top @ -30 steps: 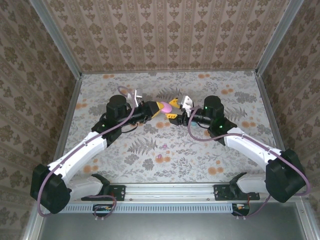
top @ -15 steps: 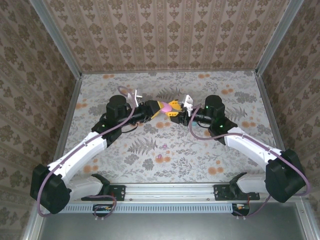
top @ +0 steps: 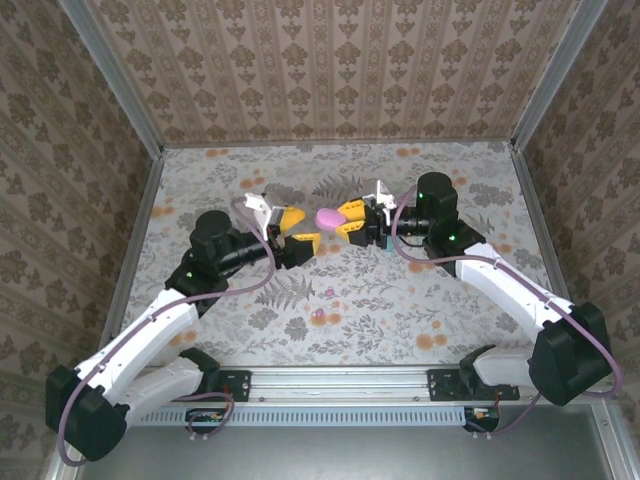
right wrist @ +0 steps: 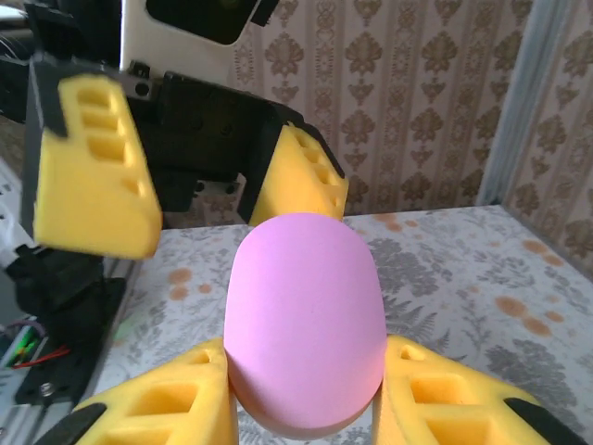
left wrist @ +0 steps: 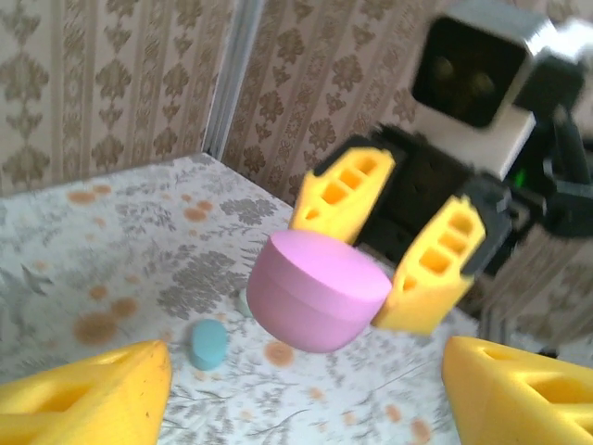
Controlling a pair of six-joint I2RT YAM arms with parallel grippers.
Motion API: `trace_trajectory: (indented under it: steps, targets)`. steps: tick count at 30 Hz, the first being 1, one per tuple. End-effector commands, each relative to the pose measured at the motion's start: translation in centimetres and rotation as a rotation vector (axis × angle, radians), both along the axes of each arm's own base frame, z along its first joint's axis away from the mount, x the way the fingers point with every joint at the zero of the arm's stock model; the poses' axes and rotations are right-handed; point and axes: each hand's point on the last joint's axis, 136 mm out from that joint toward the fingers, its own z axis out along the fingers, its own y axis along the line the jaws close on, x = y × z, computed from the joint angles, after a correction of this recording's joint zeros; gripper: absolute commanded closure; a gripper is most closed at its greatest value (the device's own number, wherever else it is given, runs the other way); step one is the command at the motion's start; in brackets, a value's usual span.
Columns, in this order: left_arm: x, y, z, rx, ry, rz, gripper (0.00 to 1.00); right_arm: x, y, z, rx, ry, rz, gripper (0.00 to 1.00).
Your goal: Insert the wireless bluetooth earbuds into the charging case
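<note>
Floral cloth [top: 400, 310] covers the table, with patterned wallpaper [top: 330, 70] rising behind its far edge. The right gripper [top: 347, 221] has its yellow fingers [right wrist: 162, 403] clamped on the two sides of the pink charging case [right wrist: 306, 324]. It holds the case off the cloth, over the middle of the table's far half, probably so the other arm can work on it. The case looks shut, so I judge its lid must come open before any bud goes in. Facing it and just apart, the left gripper [top: 298, 229] has its fingers [left wrist: 88, 394] spread wide and grasps nothing. A small cyan piece, likely one of the wireless bluetooth earbuds [left wrist: 208, 343], lies on the cloth below the raised case.
</note>
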Motion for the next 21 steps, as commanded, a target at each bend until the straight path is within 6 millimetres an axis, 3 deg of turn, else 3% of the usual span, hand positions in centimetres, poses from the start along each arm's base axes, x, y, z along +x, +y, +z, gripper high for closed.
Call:
trace_trajectory:
  steps: [1,9,14,21]
  targets:
    - [-0.5,-0.6,0.6,0.054,-0.222,-0.119,0.23,-1.3,0.1,1.3,0.017,0.009,0.089,0.66]
    - [-0.9,-2.0,1.2,0.022,-0.238,-0.237,0.27,-1.7,0.3,1.6,0.01,0.016,0.123,0.66]
    - [-0.8,-2.2,2.2,-0.021,-0.252,-0.238,0.31,-1.3,0.3,1.5,0.005,0.013,0.105,0.66]
    - [-1.0,-2.3,2.1,-0.02,-0.229,-0.257,0.38,-1.0,0.3,1.5,0.005,0.003,0.097,0.66]
